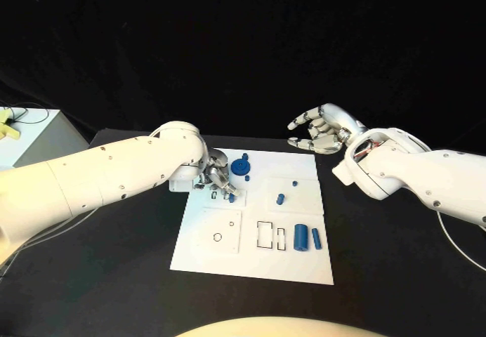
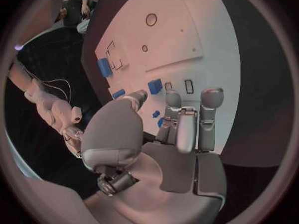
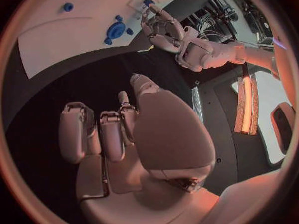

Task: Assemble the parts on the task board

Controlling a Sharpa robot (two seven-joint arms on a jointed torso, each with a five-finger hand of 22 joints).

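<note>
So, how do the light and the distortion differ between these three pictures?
Head view: straight edges, even white light on the task board, black backdrop, little shadow. Left wrist view: fisheye bends the board's edges, pinkish tint, the left hand looms large. Right wrist view: warm orange cast over the right hand, with a bright glowing strip in the room behind.

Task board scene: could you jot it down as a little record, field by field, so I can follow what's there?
Board: white task board on the black table
Left hand: left hand low over the board's far left part, by a small blue piece
Right hand: right hand raised beyond the board's far edge, holding nothing
Loose parts: blue cylinder and blue bar, side by side
Far edge: blue gear
</note>
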